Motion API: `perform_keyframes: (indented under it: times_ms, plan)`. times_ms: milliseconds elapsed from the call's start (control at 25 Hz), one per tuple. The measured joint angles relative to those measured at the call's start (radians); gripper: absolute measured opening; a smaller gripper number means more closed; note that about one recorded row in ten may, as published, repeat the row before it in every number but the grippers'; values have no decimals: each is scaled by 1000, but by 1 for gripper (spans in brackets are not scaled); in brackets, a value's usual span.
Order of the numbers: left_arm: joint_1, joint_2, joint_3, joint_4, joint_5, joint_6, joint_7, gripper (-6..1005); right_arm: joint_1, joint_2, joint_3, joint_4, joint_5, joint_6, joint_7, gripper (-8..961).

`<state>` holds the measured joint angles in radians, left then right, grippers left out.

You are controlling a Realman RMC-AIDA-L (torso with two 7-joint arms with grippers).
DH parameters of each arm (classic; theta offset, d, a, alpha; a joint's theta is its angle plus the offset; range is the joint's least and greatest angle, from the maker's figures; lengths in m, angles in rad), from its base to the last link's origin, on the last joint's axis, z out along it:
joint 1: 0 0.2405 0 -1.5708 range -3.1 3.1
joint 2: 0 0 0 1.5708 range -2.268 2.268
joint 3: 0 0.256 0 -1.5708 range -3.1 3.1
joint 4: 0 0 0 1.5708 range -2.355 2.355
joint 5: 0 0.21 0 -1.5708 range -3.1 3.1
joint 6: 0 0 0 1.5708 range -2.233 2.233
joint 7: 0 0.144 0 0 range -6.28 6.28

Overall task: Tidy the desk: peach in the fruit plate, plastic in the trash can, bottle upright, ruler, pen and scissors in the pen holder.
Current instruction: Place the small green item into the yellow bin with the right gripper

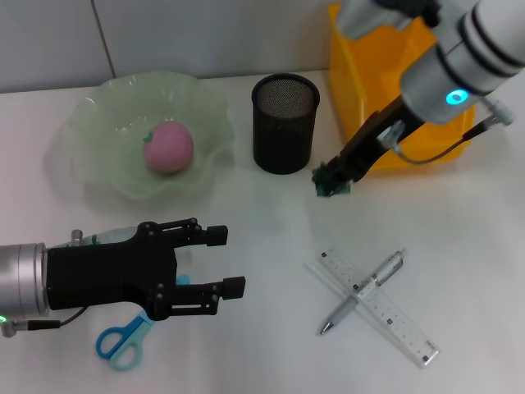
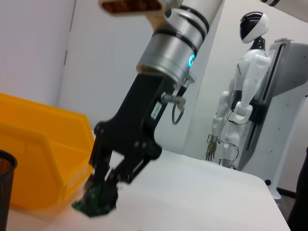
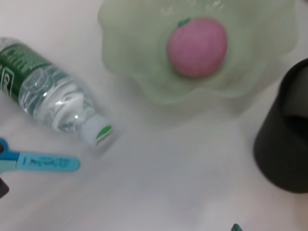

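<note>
**Right gripper on the plastic scrap beside the yellow bin**

From my station I saw the right gripper (image 1: 332,179) above the white desk (image 1: 271,238), its fingers closed on a crumpled dark green piece of plastic (image 1: 330,185). The scrap hung just in front of the yellow trash can (image 1: 365,90) and beside the black mesh pen holder (image 1: 284,123), clear of the desk. The left wrist view showed the same pinch, with the scrap beside the bin.

The left gripper (image 1: 234,261) hovered near the front left of the desk with its fingers spread wide and nothing between them. The arm covered most of the lying water bottle (image 3: 50,94), and the blue scissors (image 1: 123,341) lay just beside it.

The pink peach (image 1: 168,147) was in the pale green fruit plate (image 1: 102,115). At the front right, the silver pen (image 1: 365,291) lay crosswise on the clear ruler (image 1: 381,310).
</note>
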<state>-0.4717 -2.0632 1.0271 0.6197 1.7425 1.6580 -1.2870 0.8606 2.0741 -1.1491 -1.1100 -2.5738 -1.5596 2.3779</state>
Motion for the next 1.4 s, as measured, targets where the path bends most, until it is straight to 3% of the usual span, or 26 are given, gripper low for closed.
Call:
perform_keyframes:
  times_ms: [400,680,960,1080,1400]
  plan:
    - [-1,0,-1,0,0,14,-3,785,-38,-9,139,-227,-6,-103,24,191]
    - [5,0,-1,0,0,20,-5,785,-42,-47,282,-270,-11,-90,23,192]
    - [7,0,-2,-2,0,29,-5,785,-56,-84,340,-176,-13,65,19,191]
    - [7,0,-2,-2,0,30,-5,785,-57,-105,340,-58,-15,192,18,192]
    - [9,0,-9,-7,0,44,-6,785,-49,-113,331,62,-15,329,-1,226]
